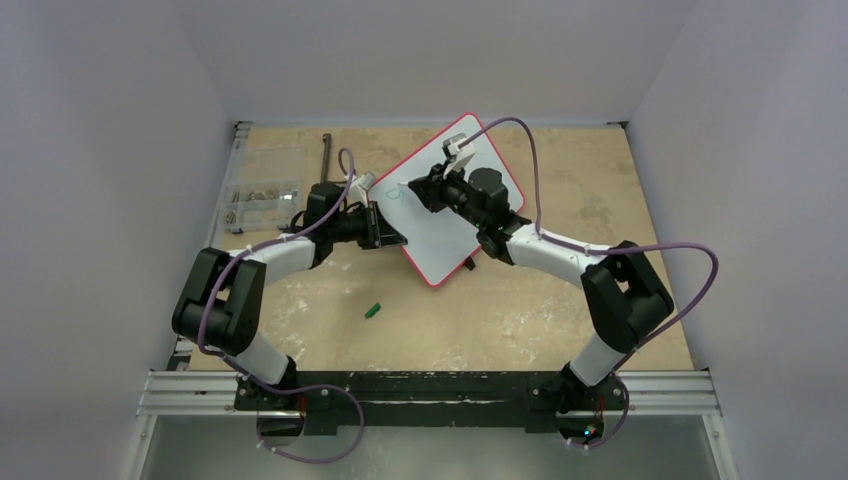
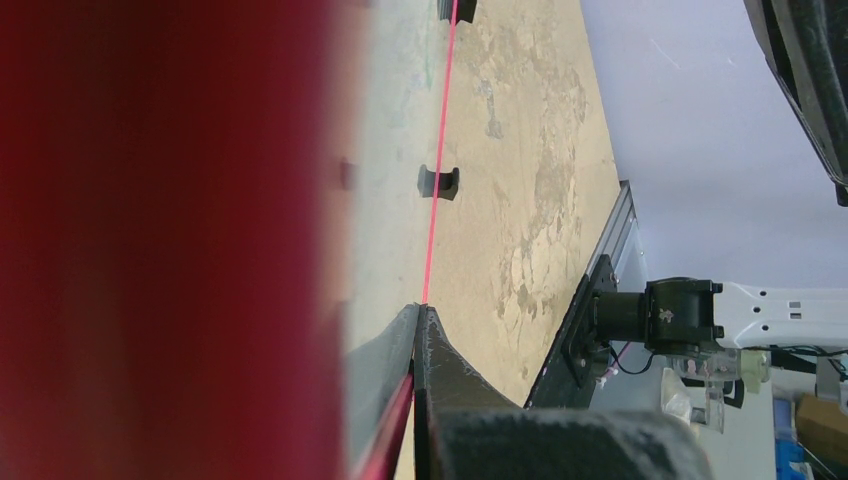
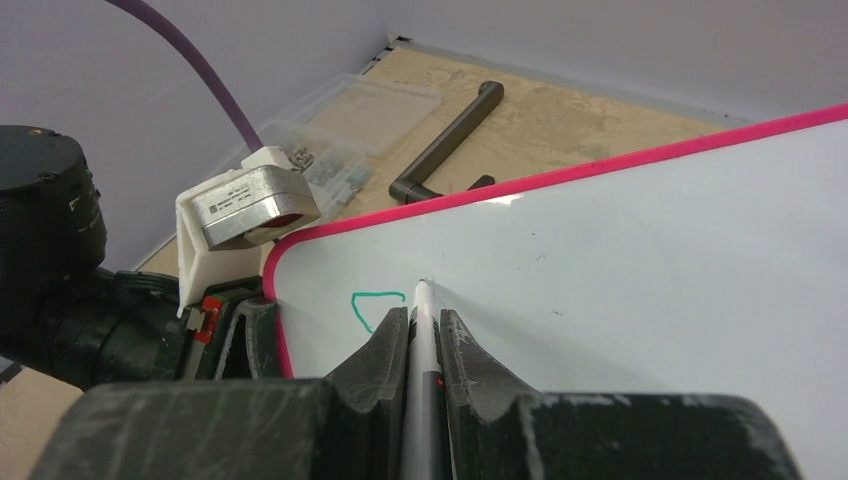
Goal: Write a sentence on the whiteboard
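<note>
The whiteboard (image 1: 470, 215), white with a red rim, lies slanted at the back middle of the table. My left gripper (image 1: 396, 237) is shut on its left edge, with the rim (image 2: 436, 180) pinched between the jaws of the left gripper (image 2: 420, 312). My right gripper (image 1: 418, 190) hovers over the board's upper left corner, shut on a white marker (image 3: 424, 335). The marker's tip rests on the whiteboard (image 3: 640, 260). Of the sentence, only one short green angular stroke (image 3: 372, 300) shows, just left of the tip.
A green marker cap (image 1: 373, 310) lies on the table in front of the board. A clear plastic box of small parts (image 1: 262, 195) sits at the back left. A black L-shaped bar (image 3: 450, 140) lies to the left of the board.
</note>
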